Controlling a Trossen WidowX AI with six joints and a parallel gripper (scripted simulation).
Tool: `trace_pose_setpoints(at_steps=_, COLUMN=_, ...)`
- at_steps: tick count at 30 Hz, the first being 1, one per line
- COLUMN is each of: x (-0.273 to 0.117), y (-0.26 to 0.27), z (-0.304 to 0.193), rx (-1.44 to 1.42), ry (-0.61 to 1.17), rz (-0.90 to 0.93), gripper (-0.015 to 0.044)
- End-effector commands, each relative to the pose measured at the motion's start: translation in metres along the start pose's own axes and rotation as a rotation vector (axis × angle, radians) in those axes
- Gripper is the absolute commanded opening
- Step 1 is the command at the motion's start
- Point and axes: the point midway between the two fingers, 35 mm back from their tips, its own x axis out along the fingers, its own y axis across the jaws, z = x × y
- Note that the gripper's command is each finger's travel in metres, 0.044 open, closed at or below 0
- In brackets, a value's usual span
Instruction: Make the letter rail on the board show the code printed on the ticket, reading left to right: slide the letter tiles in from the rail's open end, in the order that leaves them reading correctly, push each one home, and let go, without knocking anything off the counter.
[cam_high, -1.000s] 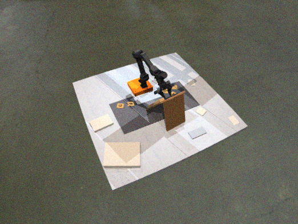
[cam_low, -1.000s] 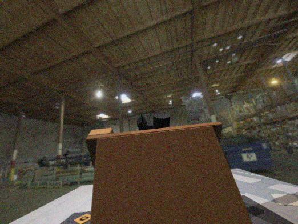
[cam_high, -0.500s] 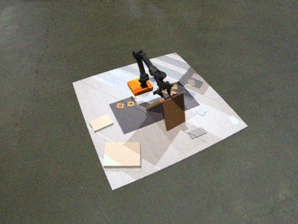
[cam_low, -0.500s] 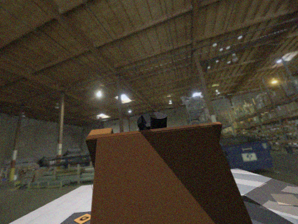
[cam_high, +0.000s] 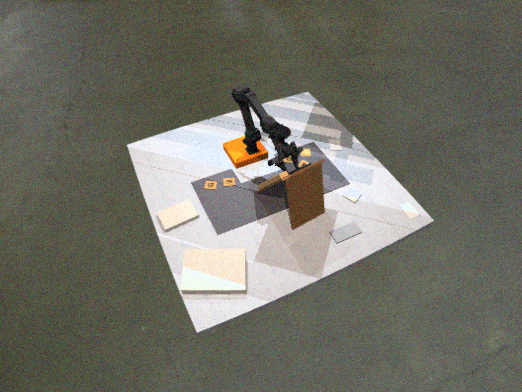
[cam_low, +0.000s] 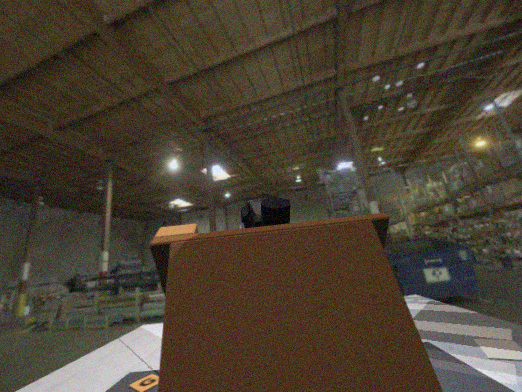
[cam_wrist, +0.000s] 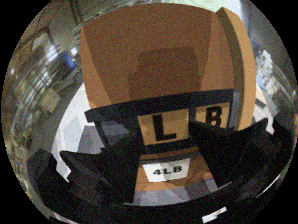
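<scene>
The black arm (cam_high: 274, 126) reaches forward and down to the board (cam_high: 306, 195) (cam_low: 285, 305) (cam_wrist: 150, 55), gripper (cam_wrist: 164, 127) at the rail (cam_wrist: 170, 101), fingers clamped on the L tile (cam_wrist: 164, 127). The B tile (cam_wrist: 212, 115) sits in the rail, apart from L; the ticket (cam_wrist: 166, 170) reads 4LB.

A large, flat, cream rectangular block (cam_high: 214, 270) is seen near one corner of the pale surface (cam_high: 280, 285), with a smaller cream block (cam_high: 177, 214) nearby. Beyond, a blue dumpster (cam_low: 435, 272) with a white label is shown.
</scene>
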Motion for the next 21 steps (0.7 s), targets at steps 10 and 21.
trace_pose_setpoints(at_steps=10, x=-0.012, y=0.0, z=0.0, rx=-0.003, ry=-0.002, rz=0.002, gripper=0.0295)
trace_pose_setpoints(at_steps=21, x=-0.021, y=0.001, z=0.0, rx=-0.003, ry=-0.002, rz=0.002, gripper=0.0295)
